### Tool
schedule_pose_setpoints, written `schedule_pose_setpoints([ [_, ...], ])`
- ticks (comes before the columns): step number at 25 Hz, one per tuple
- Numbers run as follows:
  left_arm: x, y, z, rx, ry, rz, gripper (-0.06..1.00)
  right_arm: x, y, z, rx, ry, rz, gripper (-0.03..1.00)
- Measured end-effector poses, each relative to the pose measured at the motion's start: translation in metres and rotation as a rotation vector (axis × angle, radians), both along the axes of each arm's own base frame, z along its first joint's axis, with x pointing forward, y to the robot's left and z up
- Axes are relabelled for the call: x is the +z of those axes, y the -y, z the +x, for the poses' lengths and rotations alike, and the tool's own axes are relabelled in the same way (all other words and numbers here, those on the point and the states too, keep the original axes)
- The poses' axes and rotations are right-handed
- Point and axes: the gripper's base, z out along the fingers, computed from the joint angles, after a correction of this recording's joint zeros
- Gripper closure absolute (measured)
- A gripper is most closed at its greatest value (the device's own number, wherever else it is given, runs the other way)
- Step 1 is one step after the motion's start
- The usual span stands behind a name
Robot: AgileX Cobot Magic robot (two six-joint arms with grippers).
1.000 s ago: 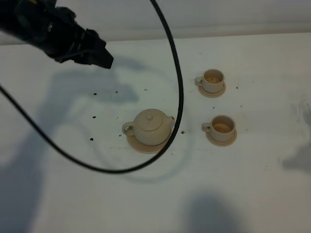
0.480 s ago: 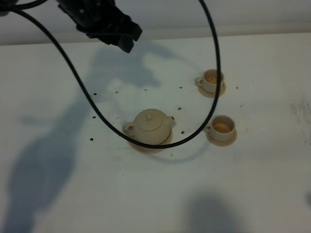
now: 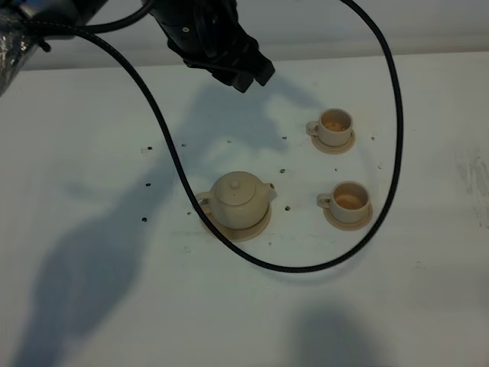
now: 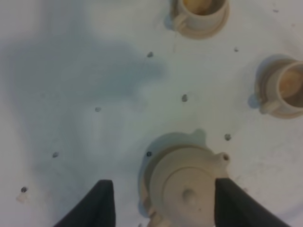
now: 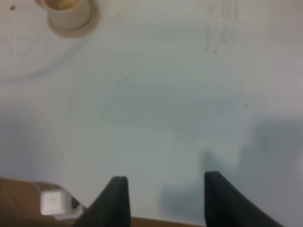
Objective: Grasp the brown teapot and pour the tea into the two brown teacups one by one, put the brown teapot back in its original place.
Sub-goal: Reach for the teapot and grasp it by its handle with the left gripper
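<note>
The brown teapot (image 3: 238,199) sits upright on its wide saucer (image 3: 229,232), the original place, near the table's middle. Its handle points left and its spout right. The two brown teacups stand on small saucers to the right, one farther back (image 3: 335,125) and one nearer (image 3: 350,199). My left gripper (image 3: 250,75) hangs open, high above the back of the table, behind the teapot and apart from it. In the left wrist view the teapot (image 4: 187,187) lies far below, between the open fingers (image 4: 102,205). My right gripper (image 5: 165,201) is open and holds nothing.
A black cable (image 3: 386,191) loops from the left arm over the table, around the teapot and the cups. Small dark specks (image 3: 147,184) dot the white tabletop. The right wrist view shows one cup (image 5: 68,14), a brown table edge and a small white box (image 5: 52,201).
The left arm has swung from the far left to the right along the back of the table. It now hangs behind the teapot. The cable loop swept right past the cups.
</note>
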Motion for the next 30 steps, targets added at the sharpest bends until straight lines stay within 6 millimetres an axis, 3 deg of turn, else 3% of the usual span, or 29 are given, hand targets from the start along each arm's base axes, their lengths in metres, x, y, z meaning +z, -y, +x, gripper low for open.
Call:
schedule_pose_setpoints([
  [5,-0.01,0.013,-0.003,-0.022,-0.017,0.013,0.47,-0.001,-0.002,-0.002,0.023,0.055,0.028,0.57],
  [18,-0.072,0.054,-0.005,-0.103,-0.072,0.164,0.47,-0.004,-0.004,0.001,0.024,0.068,0.045,0.57],
  [26,-0.073,0.052,-0.003,-0.094,-0.055,0.191,0.47,-0.004,0.0,0.0,-0.146,0.083,0.055,0.57],
  [30,-0.073,0.052,-0.003,-0.125,-0.047,0.202,0.47,-0.002,0.002,-0.012,-0.237,0.176,0.056,0.57],
])
